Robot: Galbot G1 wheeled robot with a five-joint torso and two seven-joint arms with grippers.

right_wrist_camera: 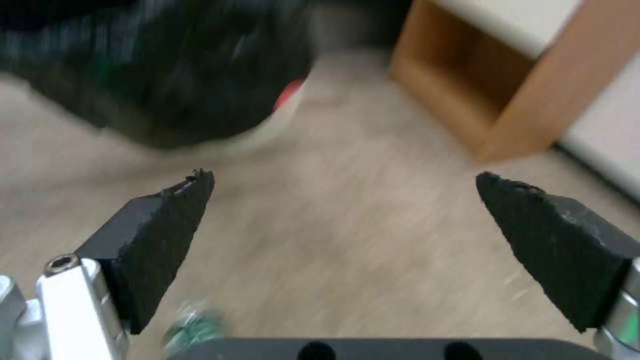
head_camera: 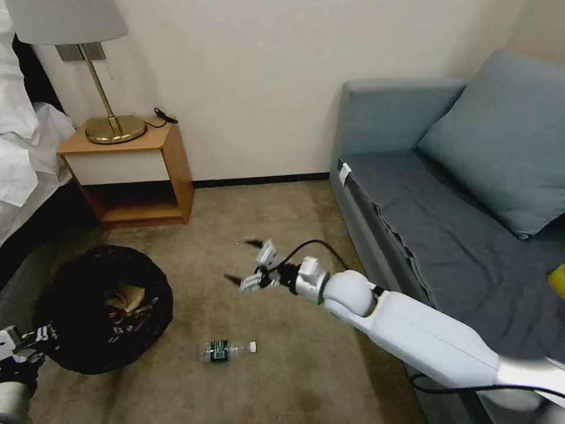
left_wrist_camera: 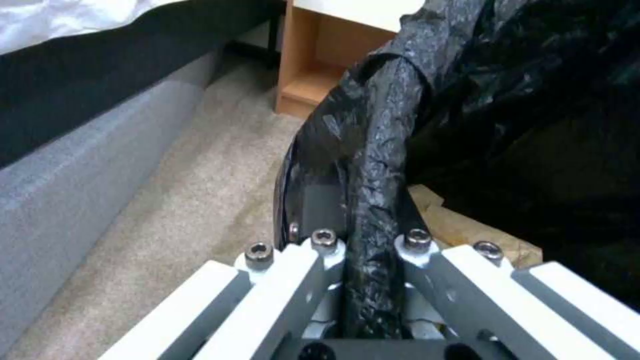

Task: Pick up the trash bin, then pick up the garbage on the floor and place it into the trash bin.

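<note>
The trash bin (head_camera: pixel 79 353), black mesh with a black liner, is at the lower left over the carpet. My left gripper (head_camera: pixel 23 346) is shut on its lined rim (left_wrist_camera: pixel 373 190). Inside lie a crumpled tan paper bag (head_camera: pixel 126 297) and dark wrappers. A clear bottle (head_camera: pixel 226 350) with a green label and white cap lies on the carpet to the right of the bin. My right gripper (head_camera: pixel 236 259) hangs open above the carpet, beyond the bottle, with nothing between its fingers. In the right wrist view the bin (right_wrist_camera: pixel 153 65) is ahead of the open gripper (right_wrist_camera: pixel 343 176), with a red-and-white piece (right_wrist_camera: pixel 288 97) at its edge.
A wooden nightstand (head_camera: pixel 135 171) with a brass lamp (head_camera: pixel 115 126) stands against the wall behind the bin. The bed (head_camera: pixel 23 147) runs along the left. A grey sofa (head_camera: pixel 447 224) with a cushion closes off the right side. Open carpet lies between them.
</note>
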